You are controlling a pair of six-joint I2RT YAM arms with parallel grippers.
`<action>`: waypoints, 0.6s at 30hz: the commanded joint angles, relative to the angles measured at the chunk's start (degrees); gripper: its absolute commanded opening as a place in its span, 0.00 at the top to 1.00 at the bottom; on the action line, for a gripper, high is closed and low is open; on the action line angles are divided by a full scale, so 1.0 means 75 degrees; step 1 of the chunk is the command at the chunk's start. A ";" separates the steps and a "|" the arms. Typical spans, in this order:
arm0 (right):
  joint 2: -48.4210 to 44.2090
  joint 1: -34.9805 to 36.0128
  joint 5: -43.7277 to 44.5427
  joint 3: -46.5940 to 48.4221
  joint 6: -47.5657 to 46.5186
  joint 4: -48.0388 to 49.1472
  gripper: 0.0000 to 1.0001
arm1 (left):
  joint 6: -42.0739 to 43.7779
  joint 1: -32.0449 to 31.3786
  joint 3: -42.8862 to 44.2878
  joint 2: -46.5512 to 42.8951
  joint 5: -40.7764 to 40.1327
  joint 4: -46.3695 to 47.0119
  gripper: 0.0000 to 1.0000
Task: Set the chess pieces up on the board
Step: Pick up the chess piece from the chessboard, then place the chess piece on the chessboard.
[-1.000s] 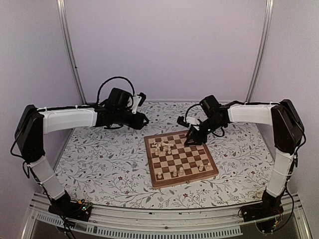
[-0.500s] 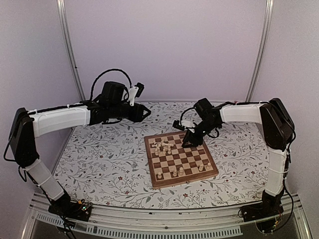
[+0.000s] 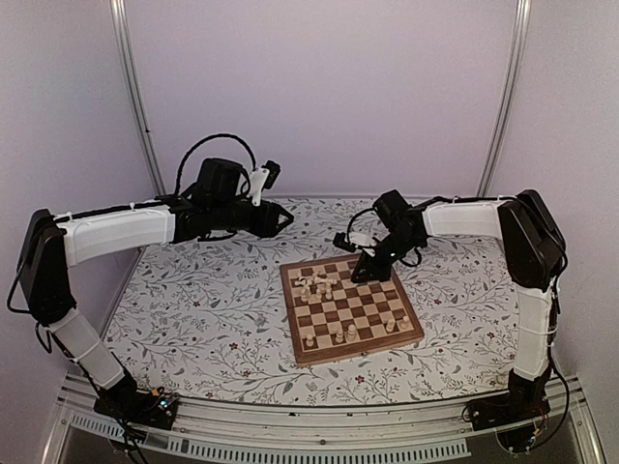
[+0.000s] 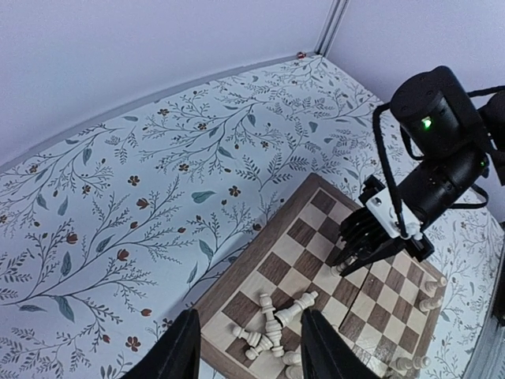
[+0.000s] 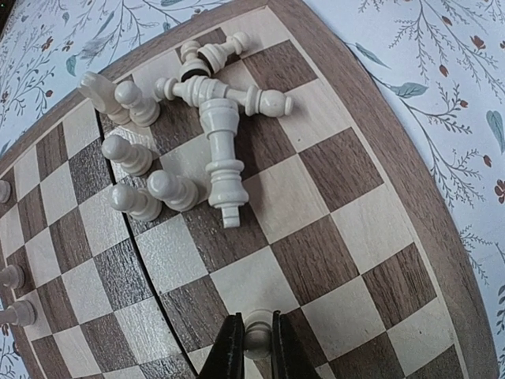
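You're early in this one, honestly. Biggest thing first: the floral tabletop [image 3: 213, 319] looks like a smooth printed sheet. The board [image 3: 366, 307] lies flat on it, matte wood with dark and tan squares inside a brown border. The right wrist view shows a thin dark line across the board, probably a fold seam.

Your left gripper [image 4: 248, 357] hangs over the tabletop off the board's far left corner, fingers partway apart with nothing between them. Your right gripper [image 5: 254, 341] is down low on the board's far right part. Its jaws are pinched onto one small round-headed piece [image 5: 257, 325], a pawn by the look of it, upright on its square.

A few of the chess pieces [image 5: 201, 130] lie in a heap towards the board's far left corner, tipped on their sides and touching or crossing each other. Most stand [image 3: 340, 334], some beside the heap and some along the board's near edge, but I'd say nearly all the setup is left.

The pieces are pale turned wood with knobby heads, narrow necks and flared round bases. Lying down like that, I'd expect the tipped ones to roll easily.
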 commanded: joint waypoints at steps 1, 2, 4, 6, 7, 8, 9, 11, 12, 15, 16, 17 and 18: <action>-0.0299 0.0047 0.0141 -0.0048 0.0047 -0.0196 0.93 | 0.0010 0.0045 0.0164 0.0056 0.0125 0.0036 0.54; -0.0448 0.0043 0.0199 -0.0199 0.0037 -0.0202 0.94 | 0.0017 0.0049 0.0165 0.0045 0.0131 0.0018 0.54; -0.0931 0.0031 0.0339 -0.0670 -0.0001 -0.0158 0.95 | 0.0023 0.0043 0.0176 0.0024 0.0146 0.0006 0.54; -0.1515 -0.0008 0.0432 -0.1133 -0.0048 -0.0122 0.96 | 0.0022 0.0032 0.0185 -0.0010 0.0180 -0.0009 0.54; -0.1702 -0.0043 0.0449 -0.1363 -0.0051 -0.0102 0.96 | 0.0023 0.0037 0.0188 -0.0030 0.0204 -0.0017 0.54; -0.1939 -0.0092 0.0460 -0.1607 -0.0046 -0.0076 0.96 | 0.0023 0.0037 0.0189 -0.0046 0.0205 -0.0029 0.54; -0.2115 -0.0156 0.0470 -0.1834 -0.0036 -0.0063 0.97 | 0.0023 0.0037 0.0194 -0.0065 0.0213 -0.0024 0.54; -0.2522 -0.0271 0.0474 -0.2253 -0.0029 -0.0034 0.97 | 0.0033 0.0037 0.0198 -0.0101 0.0238 -0.0037 0.54; -0.2704 -0.0326 0.0476 -0.2438 -0.0029 -0.0033 0.97 | 0.0034 0.0037 0.0200 -0.0107 0.0252 -0.0045 0.54; -0.3098 -0.0406 0.0504 -0.2945 -0.0029 -0.0021 0.97 | 0.0064 0.0037 0.0221 -0.0120 0.0254 -0.0090 0.54; -0.3178 -0.0416 0.0520 -0.3091 -0.0029 -0.0021 0.97 | 0.0075 0.0037 0.0223 -0.0120 0.0254 -0.0097 0.54; -0.3271 -0.0423 0.0539 -0.3199 -0.0029 -0.0012 0.97 | 0.0090 0.0037 0.0230 -0.0114 0.0258 -0.0108 0.53; -0.3309 -0.0429 0.0555 -0.3294 -0.0029 -0.0017 0.97 | 0.0118 0.0037 0.0235 -0.0109 0.0249 -0.0121 0.53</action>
